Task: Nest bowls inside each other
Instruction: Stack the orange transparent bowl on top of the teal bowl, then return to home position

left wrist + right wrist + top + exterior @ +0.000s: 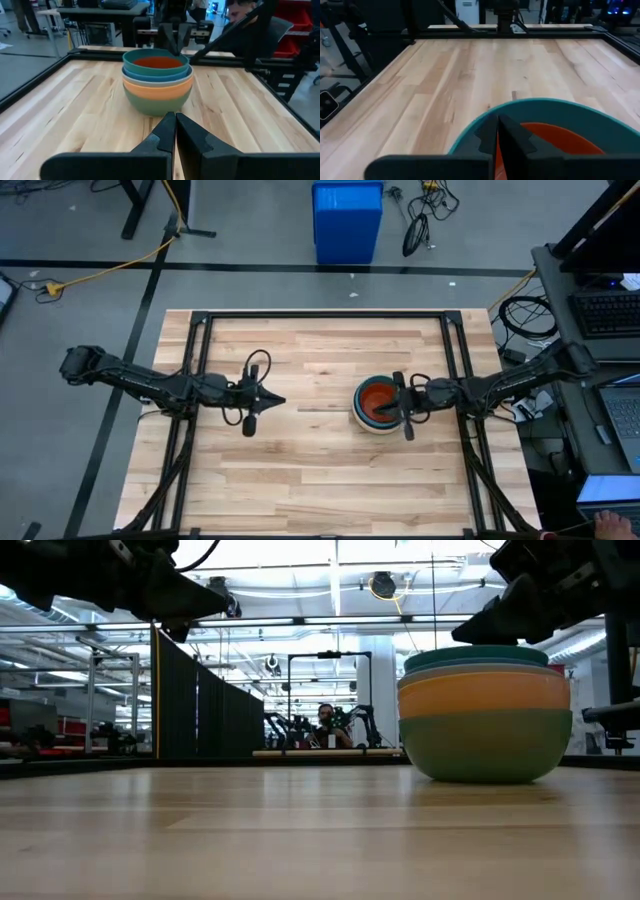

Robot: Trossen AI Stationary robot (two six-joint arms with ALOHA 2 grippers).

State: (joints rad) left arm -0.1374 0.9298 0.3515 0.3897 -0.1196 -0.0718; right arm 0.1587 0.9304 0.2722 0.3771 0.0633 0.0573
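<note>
The right gripper (378, 404) has its two fingers pressed flat together with nothing between them. It hangs over the stack of bowls (377, 406), its tip just above the red-orange bowl (158, 62) that lies innermost; whether it touches that bowl cannot be told. The left gripper (281, 401) is likewise closed tight and empty, held above the bare wood near the middle of the table (300, 470), pointing across at the stack and well apart from it.

The bowls stand as one nested stack on the right half of the table, about midway between its far and near edges and closer to the centre than to the right edge. From the outside in, the rims show a sage green bowl (486, 745) at the bottom resting on the wood, then an orange bowl (484, 695), a grey-white bowl (186, 81), a blue rim that shows only as a thin band, a teal bowl (476, 656) uppermost, and the red-orange one seated inside it. The stack sits upright and level, rims stepped closely one above another
</note>
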